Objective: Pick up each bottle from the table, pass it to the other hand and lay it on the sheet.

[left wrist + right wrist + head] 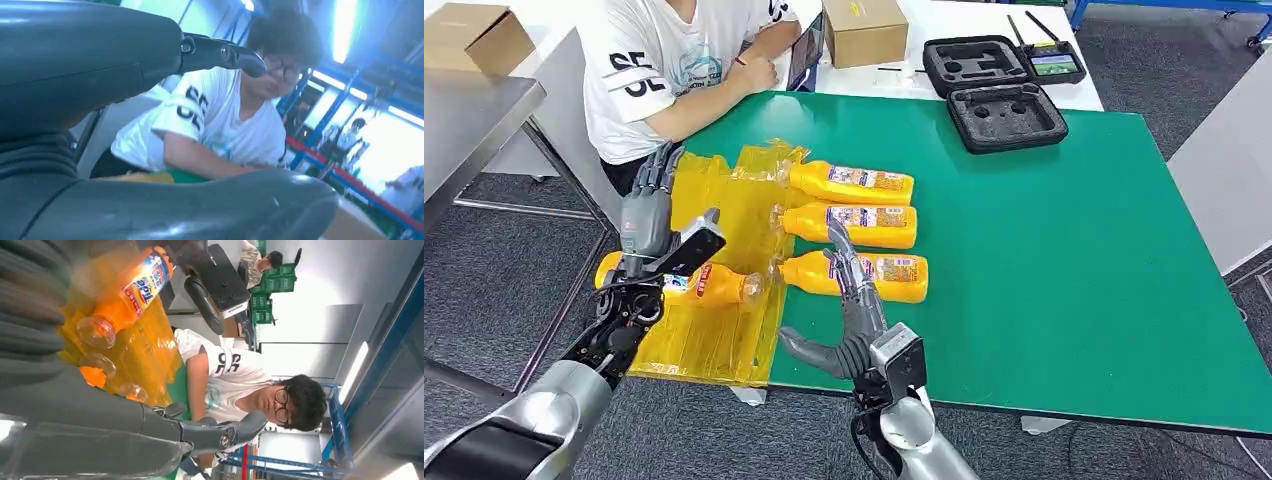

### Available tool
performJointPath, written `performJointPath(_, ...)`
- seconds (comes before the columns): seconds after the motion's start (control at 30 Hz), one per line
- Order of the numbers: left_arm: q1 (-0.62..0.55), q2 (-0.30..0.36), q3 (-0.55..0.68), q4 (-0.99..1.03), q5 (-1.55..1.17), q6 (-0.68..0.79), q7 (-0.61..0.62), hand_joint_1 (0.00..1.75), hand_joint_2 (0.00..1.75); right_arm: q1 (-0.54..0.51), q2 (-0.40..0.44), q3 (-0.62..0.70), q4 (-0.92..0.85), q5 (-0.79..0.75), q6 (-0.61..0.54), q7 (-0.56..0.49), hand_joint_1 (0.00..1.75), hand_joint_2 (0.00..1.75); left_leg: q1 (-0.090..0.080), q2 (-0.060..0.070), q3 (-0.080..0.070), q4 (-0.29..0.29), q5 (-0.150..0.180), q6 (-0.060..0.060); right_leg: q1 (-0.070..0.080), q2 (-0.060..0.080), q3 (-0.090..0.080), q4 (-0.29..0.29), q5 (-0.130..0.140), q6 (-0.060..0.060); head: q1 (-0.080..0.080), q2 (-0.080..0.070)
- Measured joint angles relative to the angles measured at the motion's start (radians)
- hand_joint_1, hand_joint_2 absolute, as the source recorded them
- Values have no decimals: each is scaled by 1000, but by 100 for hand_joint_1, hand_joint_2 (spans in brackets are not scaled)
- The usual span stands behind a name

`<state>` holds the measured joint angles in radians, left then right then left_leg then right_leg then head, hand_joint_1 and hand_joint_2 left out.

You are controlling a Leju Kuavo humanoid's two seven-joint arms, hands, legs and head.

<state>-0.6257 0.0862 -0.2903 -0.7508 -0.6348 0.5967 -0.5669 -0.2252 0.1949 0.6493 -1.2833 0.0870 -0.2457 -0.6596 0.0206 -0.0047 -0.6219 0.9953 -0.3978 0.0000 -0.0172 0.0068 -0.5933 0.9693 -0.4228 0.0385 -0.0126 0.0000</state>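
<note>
Three orange bottles lie side by side on the green table (pixel 1074 260), caps toward the yellow sheet (pixel 724 200): the far one (pixel 854 182), the middle one (pixel 859 224) and the near one (pixel 894 278). A fourth bottle (pixel 714 285) (pixel 130 295) lies on the sheet. My left hand (pixel 652 215) (pixel 75 75) hovers over that bottle's base end, fingers spread, holding nothing. My right hand (pixel 856 310) (pixel 75 405) is open, fingers stretched over the near bottle and thumb out to the side; I cannot tell if it touches.
A person in a white T-shirt (pixel 664 70) sits at the table's far left corner, forearm resting on it. A black foam case (pixel 1004 112) and a controller (pixel 1054 65) lie at the back, beside cardboard boxes (pixel 864 28). A grey table (pixel 464 120) stands to the left.
</note>
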Motion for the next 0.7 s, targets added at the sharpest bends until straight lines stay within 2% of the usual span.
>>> performJointPath(0.2,0,0,0,0,-2,3,0,0,175,0,0,0,0,0,0,0,0,175,0,0,0,0,0,0,0,0,0,0,0,0,0,0)
performJointPath(0.33,22,-5,31,-35,-11,62,-26,0,175,-3,-3,8,0,31,-7,9,0,175,0,0,0,0,0,0,0,0,0,0,0,0,0,0)
performJointPath(0.37,59,-14,92,-82,1,64,-61,0,175,-6,-13,11,0,97,-27,44,0,175,0,0,0,0,0,0,0,0,0,0,0,0,0,0)
performJointPath(0.4,99,-14,144,-127,65,64,-72,0,175,-20,-39,7,0,204,-32,123,0,175,0,0,0,0,0,0,0,0,0,0,0,0,0,0)
performJointPath(0.43,151,-14,179,-176,221,7,-60,0,175,-54,-72,-23,6,382,-32,261,0,175,0,0,0,0,0,0,0,0,0,0,0,0,-1,0)
performJointPath(0.57,228,-14,194,-237,358,-95,-57,0,175,-115,-111,-82,77,584,-41,361,0,175,0,0,0,0,0,0,0,0,0,0,0,0,0,0)
performJointPath(0.7,294,-16,193,-297,402,-147,-46,0,175,-194,-135,-131,204,669,-65,391,0,175,0,0,0,0,0,0,0,0,0,0,0,0,-1,0)
